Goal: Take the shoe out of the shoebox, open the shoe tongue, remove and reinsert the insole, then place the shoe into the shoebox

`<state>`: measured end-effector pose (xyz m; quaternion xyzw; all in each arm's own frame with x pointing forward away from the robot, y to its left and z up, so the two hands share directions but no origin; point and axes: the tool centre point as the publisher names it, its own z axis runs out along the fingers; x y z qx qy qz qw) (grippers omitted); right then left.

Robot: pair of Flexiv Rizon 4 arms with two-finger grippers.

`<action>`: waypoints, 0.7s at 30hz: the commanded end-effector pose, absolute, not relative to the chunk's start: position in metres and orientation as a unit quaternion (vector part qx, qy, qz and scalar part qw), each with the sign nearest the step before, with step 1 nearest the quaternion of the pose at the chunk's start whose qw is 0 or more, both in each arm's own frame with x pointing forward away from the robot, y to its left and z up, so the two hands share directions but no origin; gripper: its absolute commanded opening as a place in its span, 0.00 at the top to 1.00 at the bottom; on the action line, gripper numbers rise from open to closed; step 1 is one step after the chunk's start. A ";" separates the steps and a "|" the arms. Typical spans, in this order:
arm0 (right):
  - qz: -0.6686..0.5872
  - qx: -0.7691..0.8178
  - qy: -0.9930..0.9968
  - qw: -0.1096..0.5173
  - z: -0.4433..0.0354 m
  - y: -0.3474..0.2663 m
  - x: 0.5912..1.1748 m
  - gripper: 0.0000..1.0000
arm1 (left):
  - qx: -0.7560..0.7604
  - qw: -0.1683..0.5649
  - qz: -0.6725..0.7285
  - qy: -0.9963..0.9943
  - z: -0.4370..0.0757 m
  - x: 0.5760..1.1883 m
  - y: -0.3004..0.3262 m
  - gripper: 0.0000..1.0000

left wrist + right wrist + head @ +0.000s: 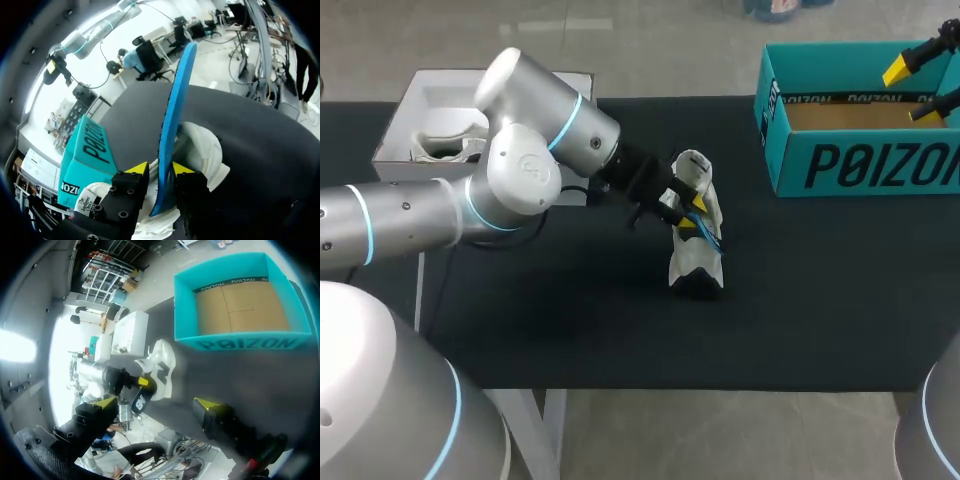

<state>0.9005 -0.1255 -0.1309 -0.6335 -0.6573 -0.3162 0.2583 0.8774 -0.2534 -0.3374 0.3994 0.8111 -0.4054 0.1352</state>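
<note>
Left claw (160,169) is clamped on the blue insole (176,115), fingers pressing both faces. The insole stands edgewise at the white shoe (695,262), mid-bench (570,320). Right claw (912,92) is spread wide, holding nothing, above the teal shoebox (860,165) at the far right.

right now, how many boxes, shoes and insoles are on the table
boxes: 2, the teal box and the white box
shoes: 2, the white shoe standing mid-table and what looks like a second shoe in the white box
insoles: 1, the blue insole, held in the left gripper
total: 5
</note>
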 end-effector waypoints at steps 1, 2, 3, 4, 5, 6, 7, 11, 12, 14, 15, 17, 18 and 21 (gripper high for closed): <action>-0.315 -0.634 -0.657 0.258 -0.131 -0.126 0.901 0.00 | 0.407 0.134 -0.407 0.807 -0.328 0.863 -0.249 0.49; -0.315 -0.634 -0.657 0.258 -0.131 -0.126 0.901 0.00 | 0.412 0.132 -0.406 0.805 -0.327 0.860 -0.250 0.65; -0.315 -0.634 -0.657 0.258 -0.131 -0.126 0.901 0.00 | 0.413 0.132 -0.405 0.805 -0.328 0.859 -0.250 0.78; -0.315 -0.634 -0.657 0.258 -0.131 -0.126 0.901 0.00 | 0.415 0.127 -0.405 0.805 -0.329 0.858 -0.251 1.00; -0.315 -0.634 -0.657 0.258 -0.131 -0.126 0.901 0.00 | 0.417 0.125 -0.400 0.806 -0.332 0.858 -0.251 1.00; -0.315 -0.634 -0.657 0.258 -0.131 -0.126 0.901 0.00 | 0.416 0.123 -0.397 0.809 -0.335 0.859 -0.251 1.00; -0.315 -0.634 -0.657 0.258 -0.131 -0.126 0.901 0.00 | 0.416 0.121 -0.395 0.810 -0.337 0.860 -0.251 1.00; -0.315 -0.634 -0.657 0.258 -0.131 -0.126 0.901 0.00 | 0.433 0.119 -0.355 0.820 -0.349 0.865 -0.252 1.00; -0.315 -0.634 -0.657 0.258 -0.131 -0.126 0.901 0.00 | 0.436 0.118 -0.348 0.822 -0.351 0.866 -0.252 1.00; -0.315 -0.634 -0.657 0.258 -0.131 -0.126 0.901 0.00 | 0.433 0.116 -0.349 0.823 -0.354 0.868 -0.252 1.00; -0.315 -0.634 -0.657 0.258 -0.131 -0.126 0.901 0.00 | 0.432 0.115 -0.341 0.827 -0.357 0.870 -0.252 1.00; -0.315 -0.634 -0.657 0.258 -0.131 -0.126 0.901 0.00 | 0.431 0.118 -0.332 0.831 -0.360 0.876 -0.252 1.00; -0.315 -0.634 -0.657 0.258 -0.131 -0.126 0.901 0.00 | 0.432 0.118 -0.324 0.833 -0.362 0.879 -0.251 1.00; -0.315 -0.634 -0.657 0.258 -0.131 -0.126 0.901 0.00 | 0.429 0.116 -0.305 0.843 -0.366 0.886 -0.249 1.00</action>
